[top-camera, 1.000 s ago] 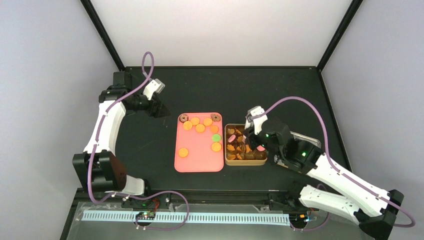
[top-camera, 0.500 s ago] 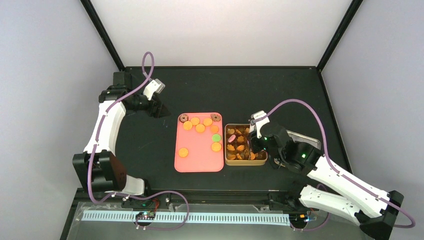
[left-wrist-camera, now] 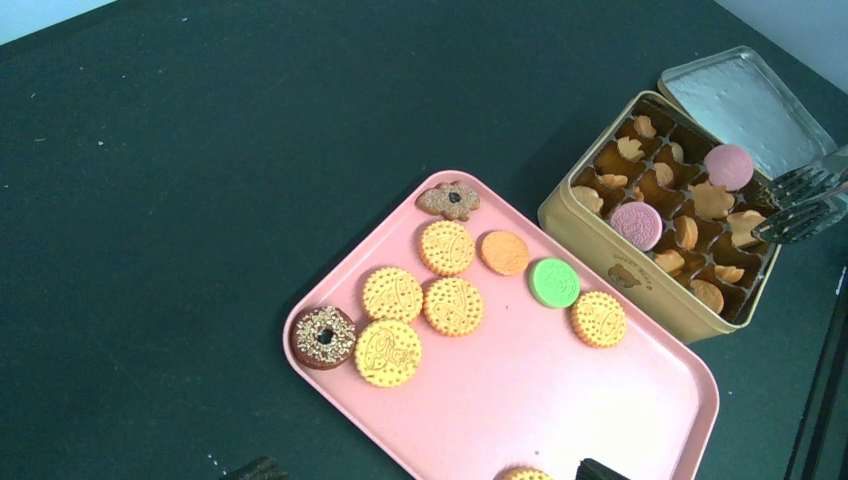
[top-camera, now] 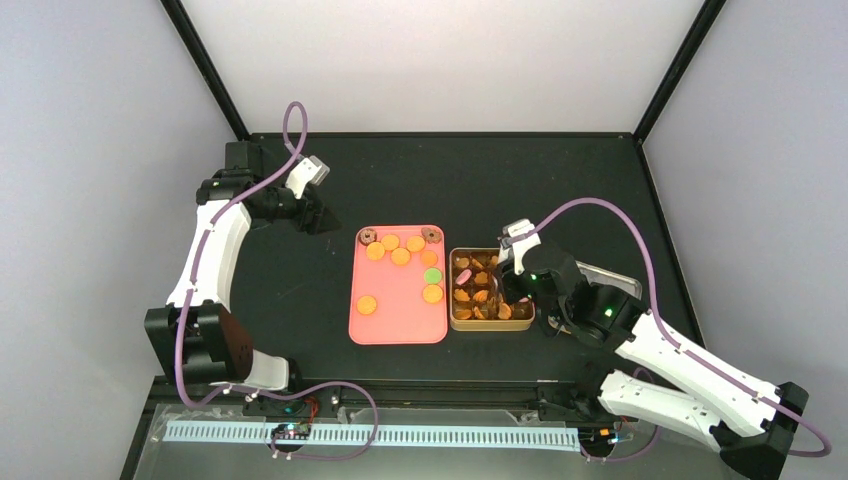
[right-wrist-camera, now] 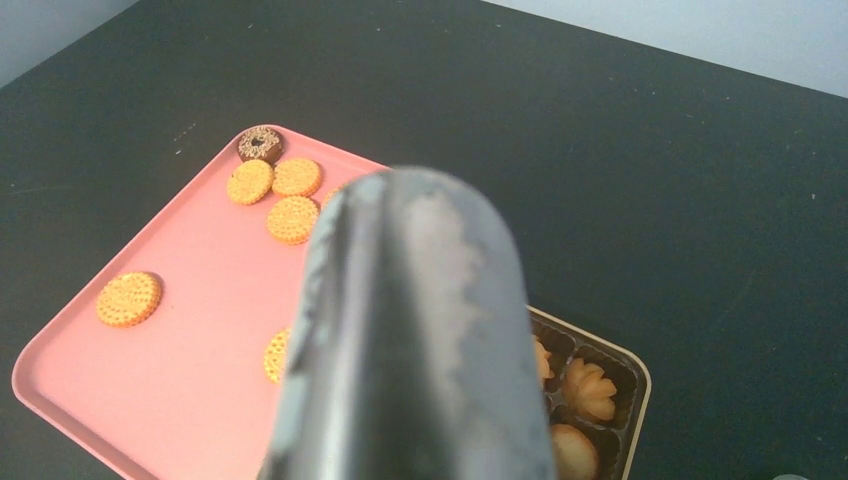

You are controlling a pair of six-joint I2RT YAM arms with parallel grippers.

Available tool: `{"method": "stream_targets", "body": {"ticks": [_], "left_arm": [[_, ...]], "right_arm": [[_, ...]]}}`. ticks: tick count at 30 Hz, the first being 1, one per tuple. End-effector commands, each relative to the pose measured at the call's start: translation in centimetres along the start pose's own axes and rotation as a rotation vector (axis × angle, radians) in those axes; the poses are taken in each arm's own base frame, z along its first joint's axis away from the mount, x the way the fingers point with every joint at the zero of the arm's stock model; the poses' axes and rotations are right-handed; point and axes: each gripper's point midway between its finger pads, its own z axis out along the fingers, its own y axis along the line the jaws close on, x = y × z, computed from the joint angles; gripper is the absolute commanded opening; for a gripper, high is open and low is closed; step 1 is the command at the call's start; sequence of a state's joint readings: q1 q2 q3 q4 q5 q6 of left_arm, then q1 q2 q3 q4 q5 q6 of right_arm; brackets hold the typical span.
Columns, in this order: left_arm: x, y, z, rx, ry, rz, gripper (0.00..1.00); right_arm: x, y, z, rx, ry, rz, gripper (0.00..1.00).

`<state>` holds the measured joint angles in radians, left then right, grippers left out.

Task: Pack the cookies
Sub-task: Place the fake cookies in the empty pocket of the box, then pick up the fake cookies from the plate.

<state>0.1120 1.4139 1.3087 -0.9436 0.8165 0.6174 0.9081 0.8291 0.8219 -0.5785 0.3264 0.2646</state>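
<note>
Left wrist view, mid-frame: round embossed orange cookies are laid on a smooth pink rounded-corner tray. Grey metal tongs are clasped by the right gripper; the left gripper is spread, empty.

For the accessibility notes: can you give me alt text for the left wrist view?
A pink tray on a black table holds loose cookies, mostly yellow, one green; beside it an open gold tin with divided cups holds orange cookies and two pink ones. Metal tongs reach in from the right over the tin.
</note>
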Motion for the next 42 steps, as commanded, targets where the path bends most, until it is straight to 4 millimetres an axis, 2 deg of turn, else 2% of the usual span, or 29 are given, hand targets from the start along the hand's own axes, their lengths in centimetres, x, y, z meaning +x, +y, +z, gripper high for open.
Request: {"method": "stream_targets", "body": {"ticks": [1, 11, 14, 18, 22, 26, 29, 31, 35, 42], "left_arm": [[-1.5, -0.3, -0.9, 0.008, -0.037, 0.029, 0.78], [-1.5, -0.2, -1.0, 0.001, -0.031, 0.028, 0.78], [-1.6, -0.1, -1.1, -0.005, -0.022, 0.022, 0.78], [-1.2, 0.4, -1.2, -0.029, 0.002, 0.004, 0.78], [-0.9, 0.6, -1.2, -0.027, 0.005, -0.015, 0.78], [-0.7, 0.4, -1.3, -0.024, 0.006, -0.017, 0.78], [-0.7, 0.4, -1.6, -0.030, 0.003, -0.011, 0.78], [-0.5, 0.4, -1.7, -0.032, 0.003, -0.010, 0.78], [0.0, 0.4, -1.8, -0.034, 0.008, -0.014, 0.78], [0.3, 0.4, -1.9, -0.036, 0.009, -0.012, 0.78]], "right_arm": [[-1.3, -0.4, -0.4, 0.019, -0.060, 0.004, 0.32], [-4.5, 0.2, -0.9, 0.008, -0.138, -0.029, 0.25], [-5.9, 0.5, -0.4, 0.017, -0.149, -0.044, 0.22], [-8.3, 2.1, 0.6, -0.020, -0.188, -0.070, 0.22], [-10.8, 4.7, 3.1, -0.079, -0.190, -0.099, 0.22], [-12.5, 6.9, 6.8, -0.101, -0.191, -0.128, 0.22], [-13.4, 7.7, 10.0, -0.071, -0.187, -0.157, 0.22], [-13.5, 8.1, 12.0, -0.048, -0.182, -0.172, 0.22], [-12.2, 8.9, 15.9, -0.038, -0.141, -0.187, 0.24], [-10.1, 8.7, 19.3, -0.027, -0.121, -0.146, 0.30]]}}
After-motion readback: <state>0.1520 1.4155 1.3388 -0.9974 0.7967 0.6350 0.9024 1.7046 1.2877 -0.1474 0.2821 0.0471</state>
